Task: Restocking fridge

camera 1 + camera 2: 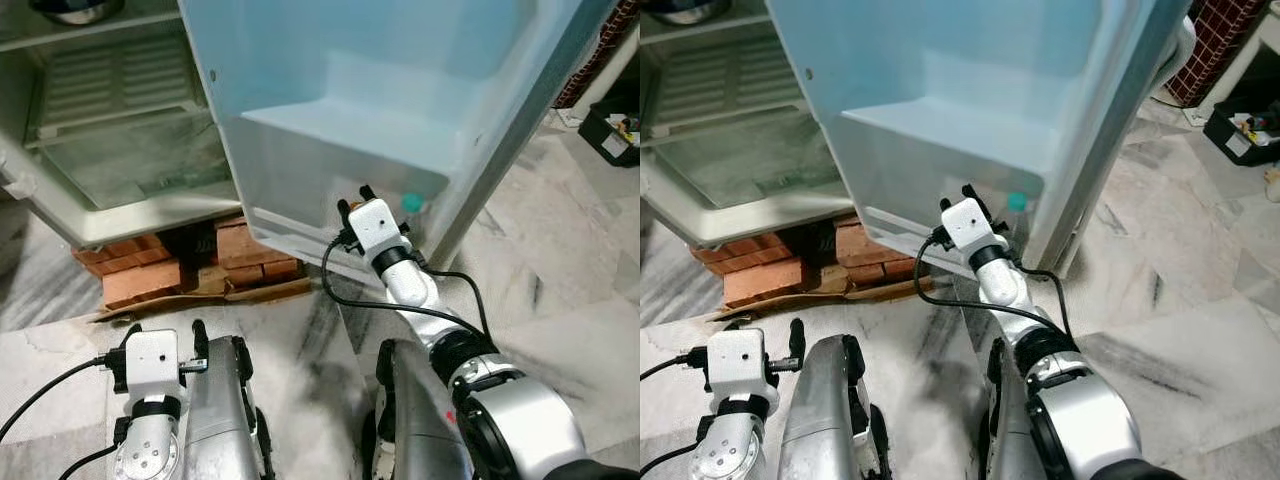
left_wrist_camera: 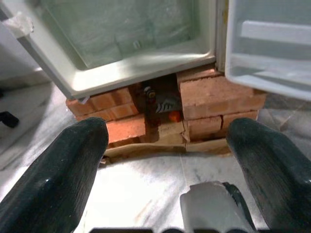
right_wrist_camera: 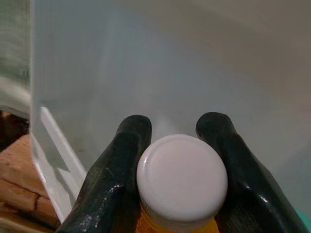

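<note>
Nearest the head camera, at 7 o'clock in the left eye view, left gripper (image 1: 198, 345) hangs low over the marble floor (image 1: 560, 300), fingers spread wide with nothing between them; its wrist view looks between them toward the stack of bricks (image 2: 214, 97) propping up the fridge (image 1: 130, 215). Right gripper (image 1: 355, 197) reaches forward at centre frame, up against the inner face of the open fridge door (image 1: 400, 90), just under the lower door shelf (image 1: 340, 135). In the right wrist view its fingers are closed narrowly around a bottle (image 3: 181, 180) with a white cap and orange body below, held cap toward the camera. A teal-capped item (image 1: 411, 202) sits at 3 o'clock from the gripper, low in the door; what it is cannot be told. Step in hand, by judgement: placing the bottle into the door storage. Next move likely calls for lifting the bottle above the shelf rim, easing it in upright beside the teal cap, then spreading the fingers. The fridge's main compartment at 10 o'clock shows a metal bowl on the upper shelf.
</note>
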Robot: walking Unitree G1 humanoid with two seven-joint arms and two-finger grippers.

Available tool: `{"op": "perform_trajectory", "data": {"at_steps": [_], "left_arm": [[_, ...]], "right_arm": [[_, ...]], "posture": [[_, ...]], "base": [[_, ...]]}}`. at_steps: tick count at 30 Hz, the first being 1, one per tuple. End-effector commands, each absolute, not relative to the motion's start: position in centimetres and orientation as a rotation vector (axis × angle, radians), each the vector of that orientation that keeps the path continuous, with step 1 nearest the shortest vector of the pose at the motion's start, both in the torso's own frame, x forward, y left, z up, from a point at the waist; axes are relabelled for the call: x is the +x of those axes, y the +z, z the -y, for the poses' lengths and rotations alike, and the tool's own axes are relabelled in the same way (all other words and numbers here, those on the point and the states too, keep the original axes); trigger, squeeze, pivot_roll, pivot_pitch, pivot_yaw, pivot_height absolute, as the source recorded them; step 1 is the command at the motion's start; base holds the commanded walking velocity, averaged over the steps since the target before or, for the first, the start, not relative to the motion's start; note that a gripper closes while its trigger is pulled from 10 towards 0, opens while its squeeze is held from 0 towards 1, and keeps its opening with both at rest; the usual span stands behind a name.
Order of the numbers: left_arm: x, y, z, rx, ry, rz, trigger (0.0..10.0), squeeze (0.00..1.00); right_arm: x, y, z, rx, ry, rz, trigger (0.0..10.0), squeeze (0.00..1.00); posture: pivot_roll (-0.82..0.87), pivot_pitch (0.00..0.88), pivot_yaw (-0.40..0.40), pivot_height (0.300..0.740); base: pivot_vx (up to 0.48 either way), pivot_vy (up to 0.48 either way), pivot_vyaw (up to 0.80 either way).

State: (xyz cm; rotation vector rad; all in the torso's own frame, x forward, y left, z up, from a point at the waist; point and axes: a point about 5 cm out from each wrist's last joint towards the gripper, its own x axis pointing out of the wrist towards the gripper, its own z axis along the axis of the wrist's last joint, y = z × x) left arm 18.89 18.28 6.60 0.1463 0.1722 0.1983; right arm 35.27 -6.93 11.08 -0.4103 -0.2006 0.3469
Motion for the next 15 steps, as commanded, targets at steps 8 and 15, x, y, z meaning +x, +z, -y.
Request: {"op": "perform_trajectory", "data": {"at_steps": [8, 15], "left_arm": [[18.51, 6.32, -18.61, 0.16, 0.195, -0.193, 10.0, 0.0], [19.38, 6.38, -18.54, 0.16, 0.189, -0.184, 10.0, 0.0]], "right_arm": [[34.8, 9.31, 6.54, -0.357, 0.36, 0.08, 10.0, 0.0], [35.17, 9.67, 7.02, -0.329, 0.338, 0.077, 10.0, 1.0]], "posture": [[0.14, 0.232, 0.002, 0.544], [0.13, 0.214, 0.002, 0.544]], "base": [[0.0, 0.0, 0.0], [0.0, 0.0, 0.0]]}}
